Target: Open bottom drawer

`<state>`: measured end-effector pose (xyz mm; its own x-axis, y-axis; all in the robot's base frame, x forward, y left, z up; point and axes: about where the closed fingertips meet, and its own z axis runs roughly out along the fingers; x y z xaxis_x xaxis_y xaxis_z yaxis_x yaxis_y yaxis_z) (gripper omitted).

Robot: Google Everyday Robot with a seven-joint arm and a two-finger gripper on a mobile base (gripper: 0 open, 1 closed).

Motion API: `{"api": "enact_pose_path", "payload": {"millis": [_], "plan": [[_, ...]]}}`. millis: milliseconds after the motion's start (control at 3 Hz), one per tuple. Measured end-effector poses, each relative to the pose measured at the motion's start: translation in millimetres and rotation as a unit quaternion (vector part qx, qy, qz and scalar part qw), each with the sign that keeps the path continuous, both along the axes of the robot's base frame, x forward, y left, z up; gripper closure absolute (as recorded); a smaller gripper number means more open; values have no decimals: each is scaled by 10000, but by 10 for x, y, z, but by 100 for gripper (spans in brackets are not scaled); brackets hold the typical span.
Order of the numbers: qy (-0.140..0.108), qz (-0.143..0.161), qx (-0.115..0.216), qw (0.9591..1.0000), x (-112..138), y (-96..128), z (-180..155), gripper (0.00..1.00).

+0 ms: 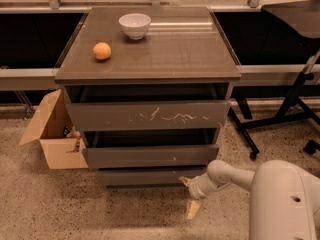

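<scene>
A white arm (235,176) is seen reaching leftward from the robot's bulky white shell (285,201), which fills the lower right corner of the camera view. A rounded joint (220,170) is carried at the arm's highest point, and from it the wrist (202,186) is angled down and to the left. The gripper (188,195) is held low, right of the view's centre. Its two pale yellowish fingers (192,210) are spread apart, one pointed left and the other down.
</scene>
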<state>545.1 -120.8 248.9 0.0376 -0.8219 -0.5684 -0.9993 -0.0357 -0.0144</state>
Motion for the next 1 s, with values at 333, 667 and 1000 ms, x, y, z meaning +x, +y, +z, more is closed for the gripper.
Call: {"api": "enact_pose_path", "payload": {"millis": [333,667,1000], "plan": [[-155,27,151,9998,261,-73,-158,0],[-437,-25,224,9988,542,-105,-246,0],[-596,-43,222,9980,690,-101,-266,0]]}}
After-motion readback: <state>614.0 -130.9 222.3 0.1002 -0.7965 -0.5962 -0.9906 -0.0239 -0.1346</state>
